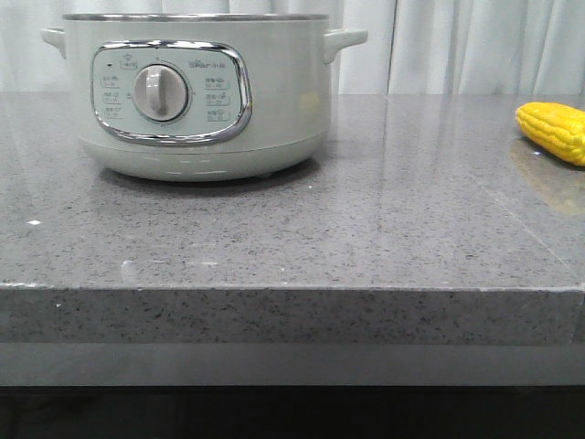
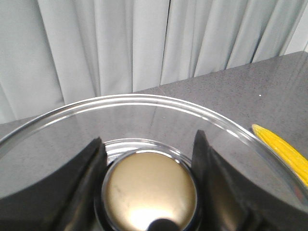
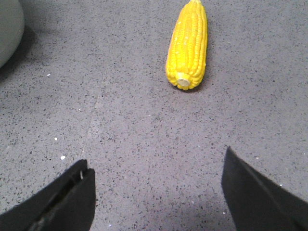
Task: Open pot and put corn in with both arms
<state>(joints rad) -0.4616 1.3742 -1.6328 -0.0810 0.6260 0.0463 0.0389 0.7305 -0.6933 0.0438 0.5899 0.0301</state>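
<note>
Right gripper (image 3: 156, 192): black fingers spread wide, empty, above grey speckled stone counter (image 1: 292, 247); bright yellow ribbed corn cob (image 3: 187, 45) ahead, well right of pot; rigid, light, rounded, so pinch mid-length across kernels; left gripper (image 2: 149, 159) clamps gold knob (image 2: 150, 192) of clear glass lid (image 2: 144, 108), fragile and slick; front view shows pale cream round electric pot (image 1: 196, 91).

We see a grey speckled stone table (image 1: 366, 238) w/ a thick front edge. Directly on it: the pot (image 1: 196, 91), standing upright at rear left, and the corn (image 1: 554, 131), lying on its side at far right, well apart from the pot. A few small white flecks dot the surface.
</note>
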